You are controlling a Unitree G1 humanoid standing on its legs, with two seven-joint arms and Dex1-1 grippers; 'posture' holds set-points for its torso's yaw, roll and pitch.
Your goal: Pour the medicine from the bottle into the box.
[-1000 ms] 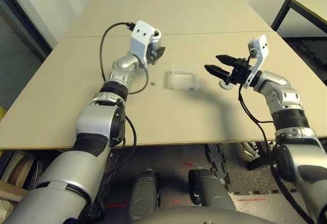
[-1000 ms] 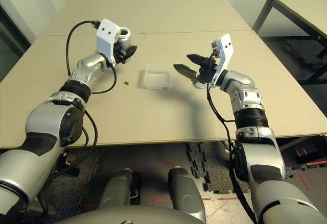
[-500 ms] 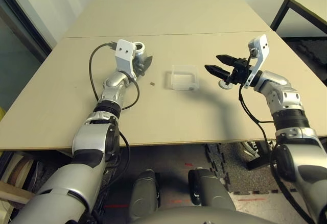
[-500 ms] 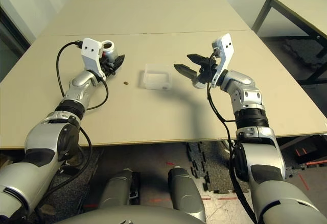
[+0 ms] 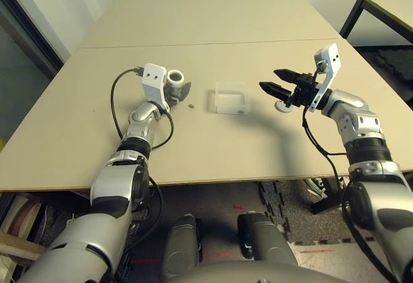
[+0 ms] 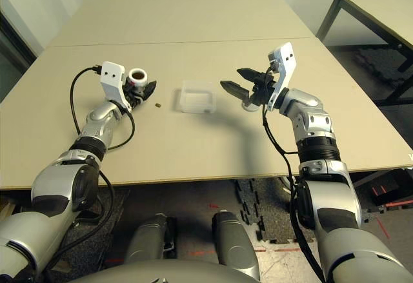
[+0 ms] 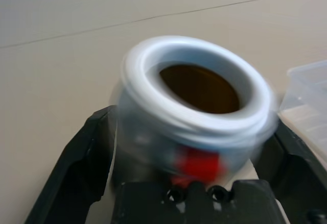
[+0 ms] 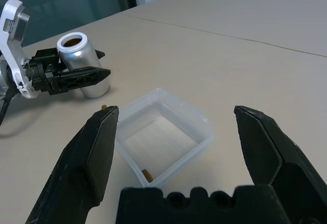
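Left wrist view first, the trainee says: what sits between the left gripper's black fingers?

The supervisor answers: a small silver-grey cylindrical bottle with a red mark. It stands upright on the beige table, mouth up, and the dark brown inside the mouth is probably the tiny pellets of medicine. The fingers are spread to either side of it, with a sliver of table showing between one finger and the bottle wall. To her that reads as a bottle parked, not gripped.

The trainee asks why it stands upright.

Upright keeps the rest of the medicine in, she says.

He asks about the other arm.

The right gripper hovers with its fingers wide apart and nothing between them. Just beyond their tips lies the shallow square box of clear plastic. One brown speck lies inside the box, near the wall that faces those fingers. Another speck lies on the table between the left fingertips and the box, so a spill seems likely.

Is the pour finished, he asks?

She cannot tell; the box looks nearly empty.
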